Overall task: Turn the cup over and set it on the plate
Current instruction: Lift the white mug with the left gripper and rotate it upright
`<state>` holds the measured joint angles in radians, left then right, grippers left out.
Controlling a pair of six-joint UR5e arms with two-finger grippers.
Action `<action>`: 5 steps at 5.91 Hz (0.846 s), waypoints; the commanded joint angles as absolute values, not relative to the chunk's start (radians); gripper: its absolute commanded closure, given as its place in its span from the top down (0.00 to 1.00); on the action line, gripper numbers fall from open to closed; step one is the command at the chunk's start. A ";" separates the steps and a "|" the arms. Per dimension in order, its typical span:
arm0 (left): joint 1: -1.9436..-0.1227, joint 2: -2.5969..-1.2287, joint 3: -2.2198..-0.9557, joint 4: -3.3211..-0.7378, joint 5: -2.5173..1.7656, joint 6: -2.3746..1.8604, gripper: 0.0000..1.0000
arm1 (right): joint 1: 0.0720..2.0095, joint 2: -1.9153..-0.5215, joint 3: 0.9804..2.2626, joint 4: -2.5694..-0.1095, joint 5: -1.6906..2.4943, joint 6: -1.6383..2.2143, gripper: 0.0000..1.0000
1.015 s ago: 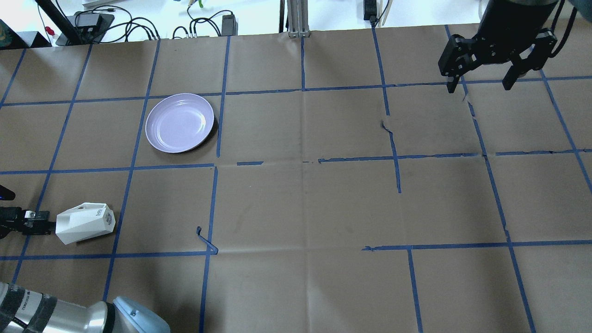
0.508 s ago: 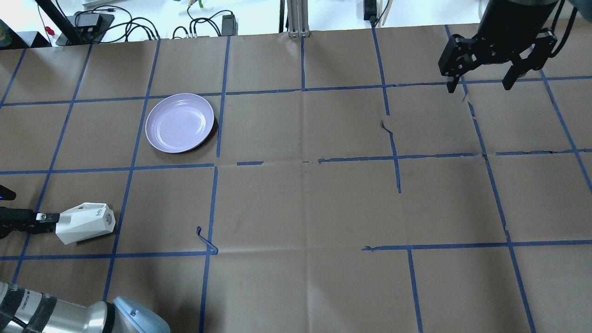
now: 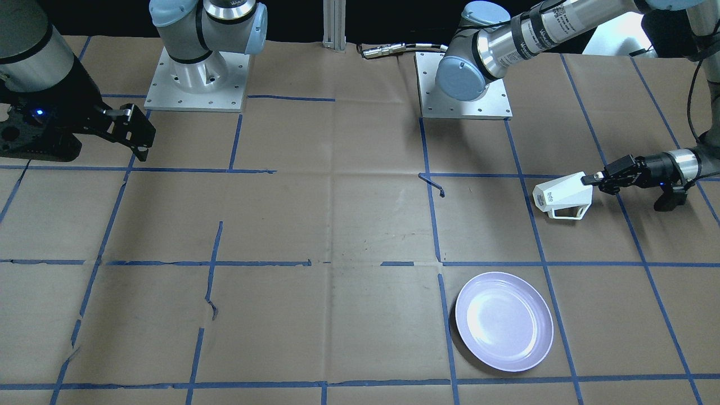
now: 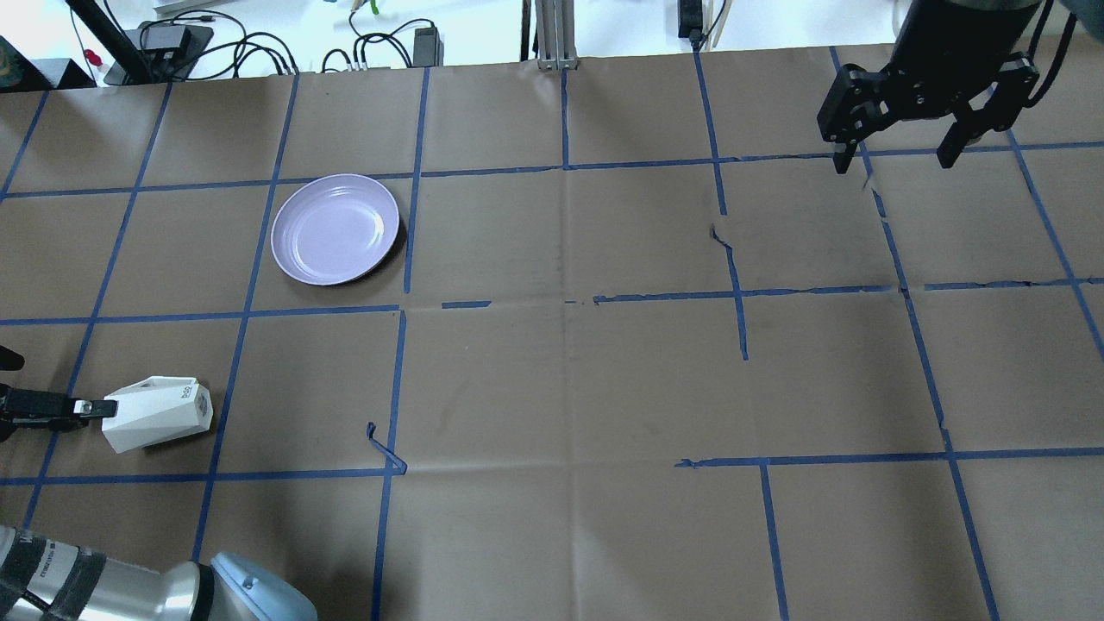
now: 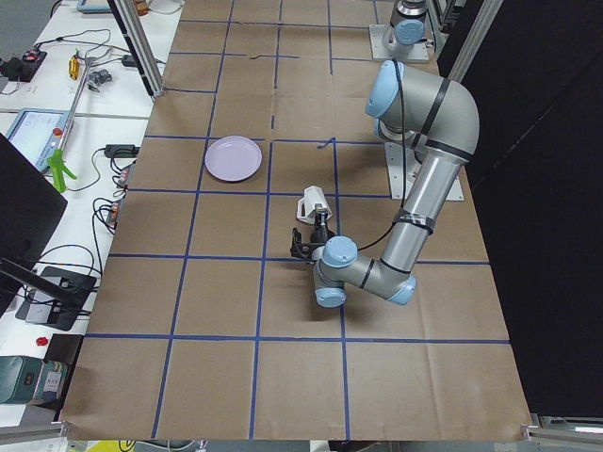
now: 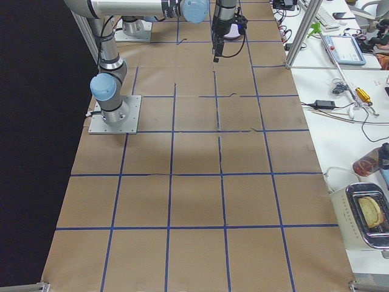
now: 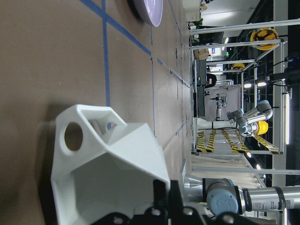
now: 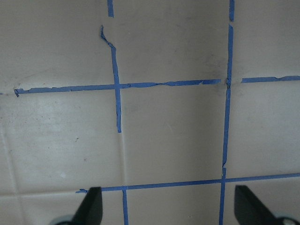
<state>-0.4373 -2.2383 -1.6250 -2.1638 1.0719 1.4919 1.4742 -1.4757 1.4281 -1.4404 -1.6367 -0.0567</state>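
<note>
The white faceted cup (image 4: pixel 159 416) lies on its side at the table's near left, with its base and grey logo pointing toward the table's middle. My left gripper (image 4: pixel 93 408) is shut on the cup's rim wall. The cup also shows in the front view (image 3: pixel 562 196), in the left wrist view (image 7: pixel 108 159) and in the left side view (image 5: pixel 312 202). I cannot tell whether it touches the paper. The lavender plate (image 4: pixel 335 228) lies empty farther out, also in the front view (image 3: pixel 503 320). My right gripper (image 4: pixel 897 159) is open and empty at the far right.
Brown paper with a blue tape grid (image 4: pixel 565 302) covers the table. A loose curl of tape (image 4: pixel 384 448) sticks up to the right of the cup. Cables and power bricks (image 4: pixel 172 39) lie beyond the far edge. The arm bases (image 3: pixel 464 84) stand at the robot's side.
The left gripper has closed on the cup, which has hardly moved. The right arm and the plate have not moved.
</note>
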 commanded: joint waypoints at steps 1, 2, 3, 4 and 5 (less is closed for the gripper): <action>-0.436 -2.209 -1.612 -2.228 1.069 1.486 0.00 | 1.474 -1.476 1.428 -1.440 -1.637 -0.057 1.00; -0.431 -2.172 -1.579 -2.347 1.033 1.480 0.00 | 1.474 -1.476 1.428 -1.440 -1.637 -0.057 1.00; -0.436 -2.113 -1.531 -2.458 1.020 1.462 0.00 | 1.474 -1.476 1.428 -1.442 -1.637 -0.057 1.00; -0.449 -2.061 -1.511 -2.491 0.972 1.413 0.00 | 1.474 -1.476 1.428 -1.440 -1.637 -0.057 1.00; -0.477 -1.983 -1.509 -2.528 0.925 1.372 0.00 | 1.474 -1.476 1.428 -1.442 -1.637 -0.057 1.00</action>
<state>-0.4559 -2.0475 -1.5178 -2.4892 0.9665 1.4097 1.4741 -1.4757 1.4282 -1.4411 -1.6368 -0.0567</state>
